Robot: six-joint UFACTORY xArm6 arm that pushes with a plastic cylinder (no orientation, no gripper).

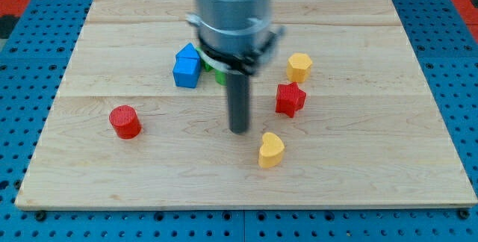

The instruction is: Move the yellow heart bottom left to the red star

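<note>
The yellow heart (pixel 271 150) lies on the wooden board below and a little left of the red star (pixel 290 99), with a clear gap between them. My tip (pixel 239 129) rests on the board just up and left of the yellow heart and to the left of the red star. It touches neither block.
A yellow hexagon (pixel 299 66) sits above the red star. Blue blocks (pixel 187 66) lie at the arm's left, with a green block (pixel 220 76) partly hidden behind the rod. A red cylinder (pixel 125 121) stands at the left. The board (pixel 373 175) ends near the view's bottom.
</note>
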